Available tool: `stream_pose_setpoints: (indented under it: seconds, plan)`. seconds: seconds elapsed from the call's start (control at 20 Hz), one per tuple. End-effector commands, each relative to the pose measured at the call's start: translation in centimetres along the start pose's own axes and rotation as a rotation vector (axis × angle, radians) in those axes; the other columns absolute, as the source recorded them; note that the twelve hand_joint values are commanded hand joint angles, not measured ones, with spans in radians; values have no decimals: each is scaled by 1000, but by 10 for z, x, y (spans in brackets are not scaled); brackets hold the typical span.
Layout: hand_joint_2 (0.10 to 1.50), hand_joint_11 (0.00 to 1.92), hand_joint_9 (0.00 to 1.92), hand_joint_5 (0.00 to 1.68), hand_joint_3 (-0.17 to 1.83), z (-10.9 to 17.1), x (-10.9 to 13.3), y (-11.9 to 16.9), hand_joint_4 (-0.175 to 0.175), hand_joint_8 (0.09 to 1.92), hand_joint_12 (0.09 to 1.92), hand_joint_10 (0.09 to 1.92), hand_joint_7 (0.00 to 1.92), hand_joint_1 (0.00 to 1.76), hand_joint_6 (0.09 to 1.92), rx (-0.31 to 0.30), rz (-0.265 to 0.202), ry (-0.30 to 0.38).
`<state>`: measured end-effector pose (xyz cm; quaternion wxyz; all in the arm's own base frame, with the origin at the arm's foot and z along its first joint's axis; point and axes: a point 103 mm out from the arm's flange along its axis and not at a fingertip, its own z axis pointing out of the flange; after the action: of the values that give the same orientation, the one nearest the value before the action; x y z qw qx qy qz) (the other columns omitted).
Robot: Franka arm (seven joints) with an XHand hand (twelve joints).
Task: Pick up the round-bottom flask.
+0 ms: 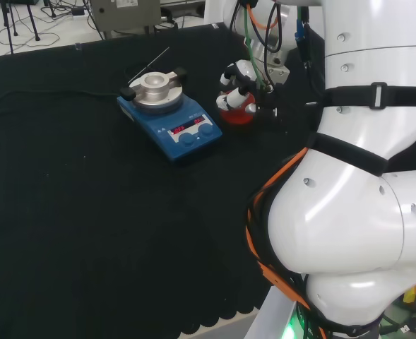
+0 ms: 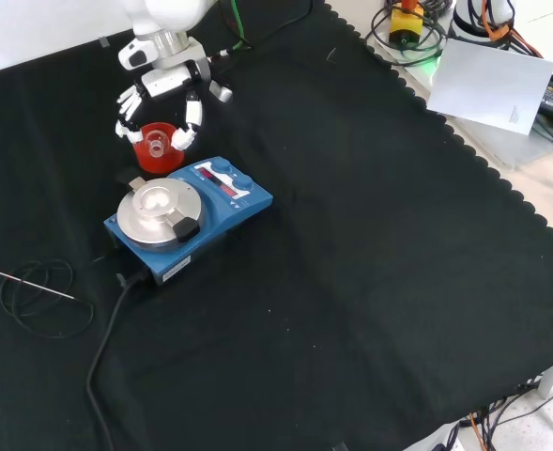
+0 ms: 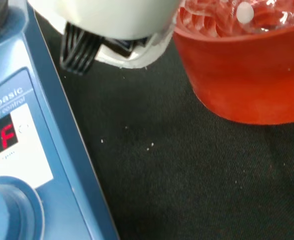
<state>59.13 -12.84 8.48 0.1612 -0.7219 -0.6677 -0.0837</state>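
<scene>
Black cloth is spread over the table (image 2: 370, 282). Clear round-bottom glass flask (image 2: 159, 141) is seated in a red ribbed ring stand (image 2: 156, 150), just beside the blue hotplate stirrer with a round metal top (image 2: 184, 218), higher up in the front view. Black and white hand (image 2: 163, 89) is positioned over the flask, fingers (image 2: 191, 117) curved down around the stand's sides; contact with the glass cannot be told. Flask is not lifted.

blue stirrer plate (image 2: 187, 221) just beside red stand (image 2: 156, 150), cloth (image 2: 379, 282) beyond bare
</scene>
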Motion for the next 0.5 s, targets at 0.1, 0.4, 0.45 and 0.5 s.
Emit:
stream_pose_setpoints:
  seconds: [0.1,0.4,0.45,0.5]
  plan:
    - [488,206,531,623,729,6,-1,0,-33,652,1340,678,345,1039,754,6,5,0]
    - [490,207,537,654,728,10,-2,1,-35,653,1340,679,349,1039,759,9,10,-1]
    - [490,207,538,659,727,11,-3,1,-35,654,1340,679,351,1040,760,8,9,2]
    - [491,207,539,663,727,12,-4,1,-35,654,1340,680,353,1041,760,9,11,5]
